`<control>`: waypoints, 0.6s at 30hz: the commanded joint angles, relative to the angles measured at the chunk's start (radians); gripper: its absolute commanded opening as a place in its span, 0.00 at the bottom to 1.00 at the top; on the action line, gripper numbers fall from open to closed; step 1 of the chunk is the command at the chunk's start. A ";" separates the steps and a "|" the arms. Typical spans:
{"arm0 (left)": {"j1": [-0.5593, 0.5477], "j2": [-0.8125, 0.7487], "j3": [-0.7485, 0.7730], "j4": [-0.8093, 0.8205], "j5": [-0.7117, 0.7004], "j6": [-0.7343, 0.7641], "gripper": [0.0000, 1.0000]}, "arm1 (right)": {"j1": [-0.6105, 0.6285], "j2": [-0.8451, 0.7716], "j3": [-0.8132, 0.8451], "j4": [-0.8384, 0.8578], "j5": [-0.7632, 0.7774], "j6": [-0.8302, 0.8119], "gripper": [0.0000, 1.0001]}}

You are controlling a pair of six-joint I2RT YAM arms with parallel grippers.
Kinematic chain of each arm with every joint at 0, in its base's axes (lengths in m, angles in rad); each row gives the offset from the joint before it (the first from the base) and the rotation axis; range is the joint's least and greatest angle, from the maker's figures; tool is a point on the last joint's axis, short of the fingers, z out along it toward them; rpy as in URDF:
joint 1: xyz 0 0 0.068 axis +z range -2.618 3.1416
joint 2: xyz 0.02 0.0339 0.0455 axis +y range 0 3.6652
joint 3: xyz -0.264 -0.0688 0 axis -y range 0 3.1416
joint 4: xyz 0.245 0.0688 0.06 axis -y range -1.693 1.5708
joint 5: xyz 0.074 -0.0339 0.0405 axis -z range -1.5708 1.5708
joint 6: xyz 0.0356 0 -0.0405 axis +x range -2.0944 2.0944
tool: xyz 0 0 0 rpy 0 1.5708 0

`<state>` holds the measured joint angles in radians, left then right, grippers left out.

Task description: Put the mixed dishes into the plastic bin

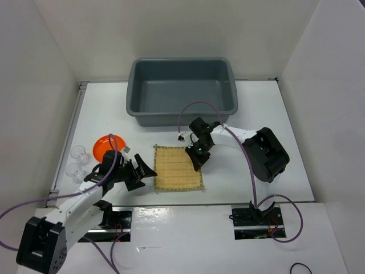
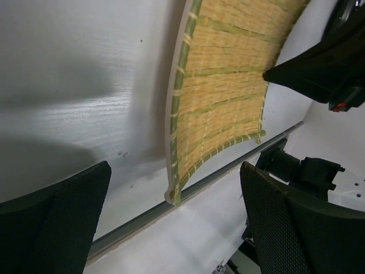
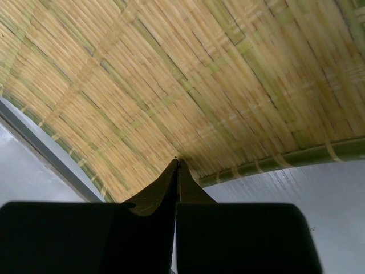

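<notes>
The square yellow woven mat (image 1: 174, 168) lies flat on the table in front of the blue-grey plastic bin (image 1: 181, 108). My right gripper (image 1: 198, 161) is shut, and its tips (image 3: 178, 164) rest on the mat (image 3: 188, 74) near its right edge. My left gripper (image 1: 149, 174) is open and empty just left of the mat (image 2: 228, 85), with its fingers (image 2: 302, 228) low over the table. The small orange plate (image 1: 108, 145) and two tiny clear cups (image 1: 78, 153) (image 1: 74, 171) sit at the left. The black dish is out of view.
The bin is empty and stands at the back centre. White walls close in the table on the left, back and right. A metal rail (image 2: 188, 197) runs along the table's near edge, close to the mat's corner.
</notes>
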<state>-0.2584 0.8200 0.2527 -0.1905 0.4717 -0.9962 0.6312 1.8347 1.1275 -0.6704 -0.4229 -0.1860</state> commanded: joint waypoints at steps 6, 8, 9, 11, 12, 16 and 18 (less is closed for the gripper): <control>0.005 0.246 0.072 0.183 0.082 0.060 1.00 | -0.008 0.089 0.020 0.055 0.087 0.008 0.00; 0.005 0.339 0.100 0.230 0.094 0.082 1.00 | -0.008 0.089 0.020 0.055 0.078 0.008 0.00; 0.005 0.408 0.114 0.240 0.105 0.096 1.00 | -0.008 0.089 0.020 0.055 0.078 0.008 0.00; 0.005 0.474 0.138 0.282 0.136 0.117 1.00 | -0.008 0.089 0.020 0.055 0.078 0.008 0.00; 0.005 0.531 0.160 0.305 0.151 0.128 1.00 | -0.008 0.089 0.020 0.055 0.078 0.008 0.00; -0.024 0.631 0.224 0.399 0.215 0.139 0.85 | -0.008 0.078 0.020 0.055 0.056 -0.001 0.00; -0.035 0.656 0.246 0.408 0.252 0.148 0.66 | -0.008 0.078 0.020 0.064 0.047 -0.010 0.00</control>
<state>-0.2752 1.4445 0.4618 0.1425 0.6651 -0.9104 0.6277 1.8633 1.1538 -0.6746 -0.4442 -0.1547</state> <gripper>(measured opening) 0.732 0.001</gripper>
